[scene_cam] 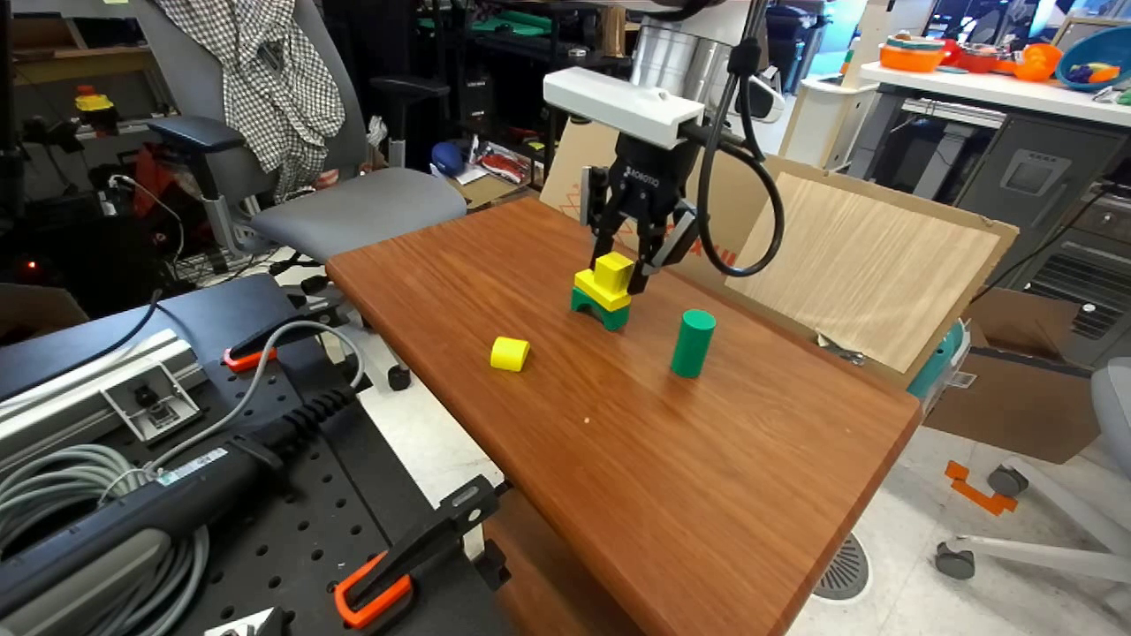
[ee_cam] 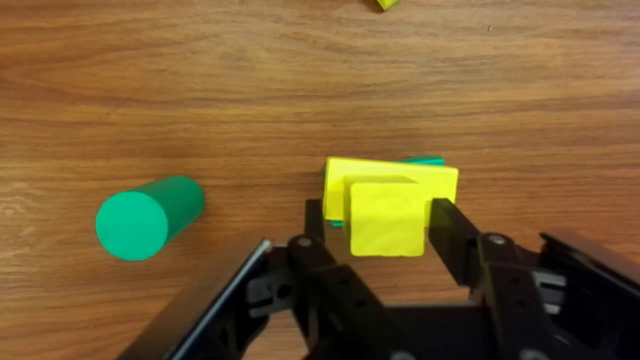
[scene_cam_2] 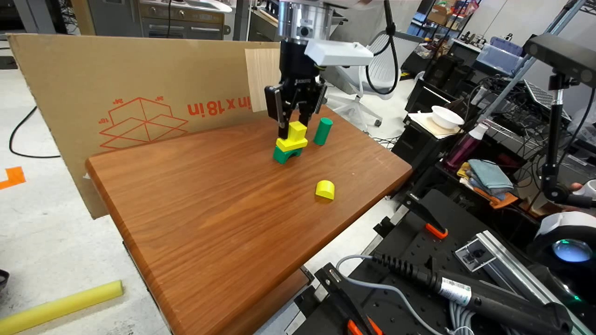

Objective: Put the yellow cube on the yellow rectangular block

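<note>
Over the desk (scene_cam: 707,495), the parted pincer (ee_cam: 378,217) is poised. A nearby green cylinder (scene_cam: 694,344) must be cleared. By a green arch (scene_cam_2: 281,155) the yellow rectangular block (scene_cam_2: 291,145) is borne; atop it, flanked but ungripped, the yellow cube (ee_cam: 387,220) is seated, likely light, stiff, best pinched on opposite sides. A rounded yellow piece (scene_cam: 509,354) is seen well apart.

In an exterior view the cube (scene_cam_2: 298,131) sits on the block (scene_cam_2: 291,144), both yellow, and the block rests on a green arch (scene_cam_2: 281,156). The gripper (scene_cam_2: 294,130) points down over them, its jaws apart, one to each side of the cube. A green cylinder (scene_cam_2: 323,131) stands upright near the arch. A yellow half-round (scene_cam_2: 325,190) rests well apart on the tabletop (scene_cam_2: 209,200). Behind the tabletop stands red-printed cardboard (scene_cam_2: 60,83); a yellow tube (scene_cam_2: 65,304) lies on the floor (scene_cam_2: 46,251).
</note>
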Controlling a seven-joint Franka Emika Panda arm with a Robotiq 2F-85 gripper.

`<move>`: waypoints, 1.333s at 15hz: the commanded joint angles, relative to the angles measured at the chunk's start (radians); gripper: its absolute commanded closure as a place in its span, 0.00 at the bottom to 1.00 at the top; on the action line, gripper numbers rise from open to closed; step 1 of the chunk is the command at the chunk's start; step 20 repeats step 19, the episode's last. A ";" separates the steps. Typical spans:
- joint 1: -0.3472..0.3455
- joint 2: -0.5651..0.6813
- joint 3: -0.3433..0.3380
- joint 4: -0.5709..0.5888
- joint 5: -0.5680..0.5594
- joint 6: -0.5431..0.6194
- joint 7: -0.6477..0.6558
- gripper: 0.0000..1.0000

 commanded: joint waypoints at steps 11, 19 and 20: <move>-0.012 -0.353 -0.015 -0.318 -0.012 0.097 0.006 0.00; -0.022 -0.438 -0.032 -0.392 -0.008 0.059 0.008 0.00; -0.022 -0.438 -0.032 -0.392 -0.008 0.059 0.008 0.00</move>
